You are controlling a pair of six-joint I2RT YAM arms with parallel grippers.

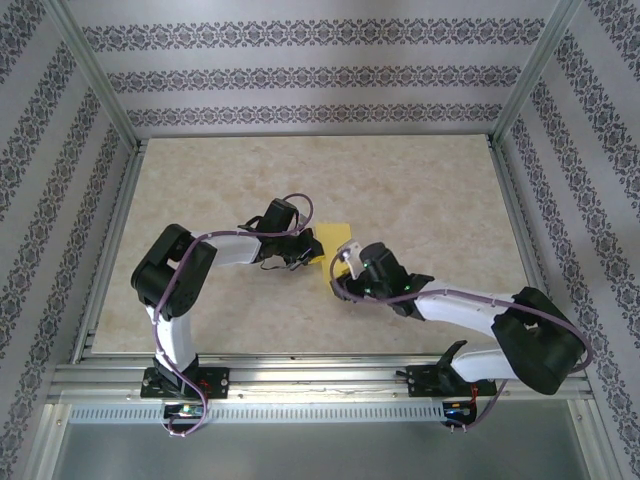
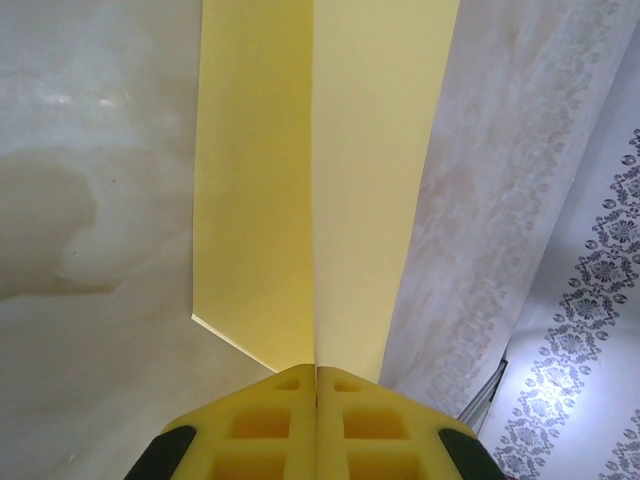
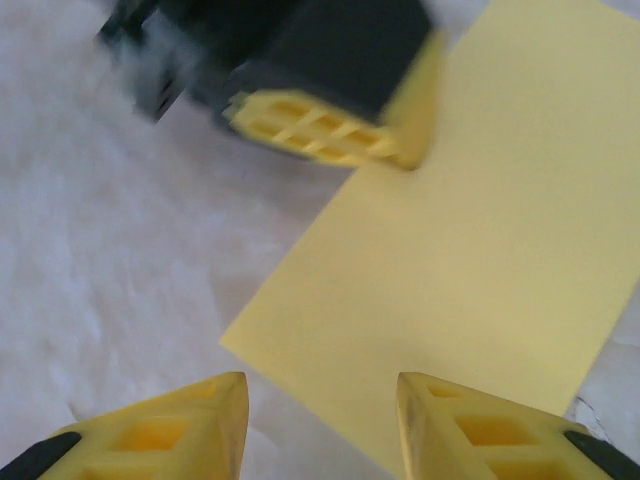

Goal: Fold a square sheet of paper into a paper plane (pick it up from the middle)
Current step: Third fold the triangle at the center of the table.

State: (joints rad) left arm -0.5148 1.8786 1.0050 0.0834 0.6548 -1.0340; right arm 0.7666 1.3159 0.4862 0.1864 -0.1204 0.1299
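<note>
Item: thin, matte, plain yellow sheet of paper [image 1: 333, 241], lying near the middle of the pale marbled beige table [image 1: 430, 190], between the two arms' ends. The left wrist view shows the sheet of paper [image 2: 360, 180] with one straight crease down its length, a panel on either side, and one cut corner close to the fingers. Left gripper [image 1: 300, 252], black body with yellow ribbed fingers: at the sheet's left edge in the top view. Its jaws are pressed fully together in its own camera [image 2: 316, 395], with the crease line running straight into the seam between them, so they pinch the paper there. Right gripper [image 1: 345, 262], same make: just beside the sheet's near right edge. Its jaws stand moderately apart in its own camera [image 3: 320, 415], with nothing between them, poised above the near edge of the sheet [image 3: 480, 230]. That view is blurred; the left gripper [image 3: 325, 125] shows at the sheet's far corner. Surround: grey wallpapered panels with dark floral bands [image 1: 300, 78] and an aluminium frame rail [image 1: 320, 385] at the near edge, carrying both arm bases.
</note>
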